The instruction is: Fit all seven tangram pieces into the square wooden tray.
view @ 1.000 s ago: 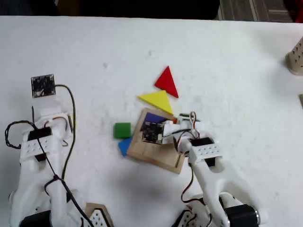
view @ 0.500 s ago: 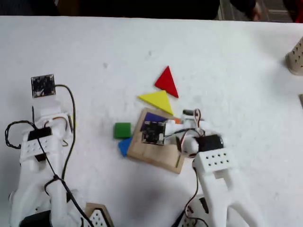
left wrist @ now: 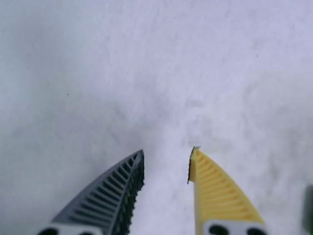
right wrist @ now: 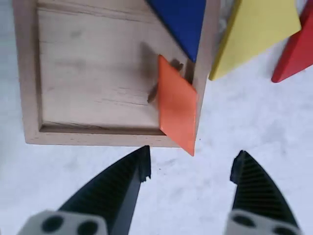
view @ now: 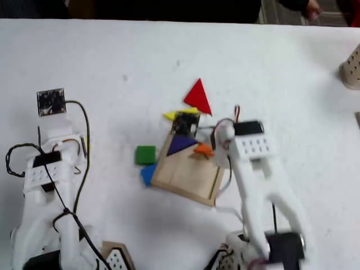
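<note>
A square wooden tray (view: 188, 179) lies turned at an angle near the middle of the white table (view: 112, 62). A dark blue triangle piece (view: 181, 143) lies flat inside the tray's far corner. An orange parallelogram piece (view: 203, 149) sits at the tray's far right edge; in the right wrist view the orange parallelogram piece (right wrist: 177, 105) rests tilted across the rim of the square wooden tray (right wrist: 29, 73), partly inside and partly over the table, just beside the dark blue triangle piece (right wrist: 183, 19).

A yellow triangle piece (view: 173, 115) lies on the table just beyond the tray's far corner, partly covered by the right arm's (view: 253, 149) camera board. A red triangle piece (view: 198, 97) lies just beyond it, farther from the tray. A green square piece (view: 145, 154) sits on the table just left of the tray. A light blue piece (view: 147, 173) shows at the tray's left corner, touching it and partly hidden by it.

The right gripper (right wrist: 193, 164) hangs over bare table just off the tray rim by the orange piece, its two black fingers spread apart and holding nothing. The left arm (view: 48, 169) stands at the left of the table, well apart from the pieces; the left gripper (left wrist: 166, 156) has its grey and yellow fingers parted over bare tabletop.

A pale rounded container with holes stands at the table's far right edge.
</note>
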Robot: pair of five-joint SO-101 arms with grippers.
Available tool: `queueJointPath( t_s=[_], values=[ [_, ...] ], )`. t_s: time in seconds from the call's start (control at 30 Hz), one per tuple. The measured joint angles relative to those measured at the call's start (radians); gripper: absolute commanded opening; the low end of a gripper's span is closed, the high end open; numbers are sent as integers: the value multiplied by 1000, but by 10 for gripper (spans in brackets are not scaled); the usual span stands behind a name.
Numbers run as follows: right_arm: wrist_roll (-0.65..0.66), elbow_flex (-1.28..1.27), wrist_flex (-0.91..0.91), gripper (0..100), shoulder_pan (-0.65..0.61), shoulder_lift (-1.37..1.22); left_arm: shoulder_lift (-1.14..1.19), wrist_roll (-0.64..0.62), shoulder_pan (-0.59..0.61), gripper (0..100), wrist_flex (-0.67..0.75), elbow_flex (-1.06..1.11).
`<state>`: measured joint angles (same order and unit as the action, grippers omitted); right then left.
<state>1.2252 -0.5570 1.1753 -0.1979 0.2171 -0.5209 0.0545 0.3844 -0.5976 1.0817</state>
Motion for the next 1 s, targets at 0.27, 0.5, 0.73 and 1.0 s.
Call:
queueJointPath(
  t_s=[0.27, 0.5, 0.73, 1.0],
  values=[
    [0, 166, -2, 259, 23, -279, 0, 0, 0, 181, 0, 0],
    [0, 169, -12, 258, 12, -305, 0, 32, -9, 181, 12, 0],
    [0, 175, -12, 250, 14, -305, 0, 34, -12, 181, 20, 0],
    [2, 207, -28, 231, 14, -374, 0, 40, -12, 181, 20, 0]
  ],
)
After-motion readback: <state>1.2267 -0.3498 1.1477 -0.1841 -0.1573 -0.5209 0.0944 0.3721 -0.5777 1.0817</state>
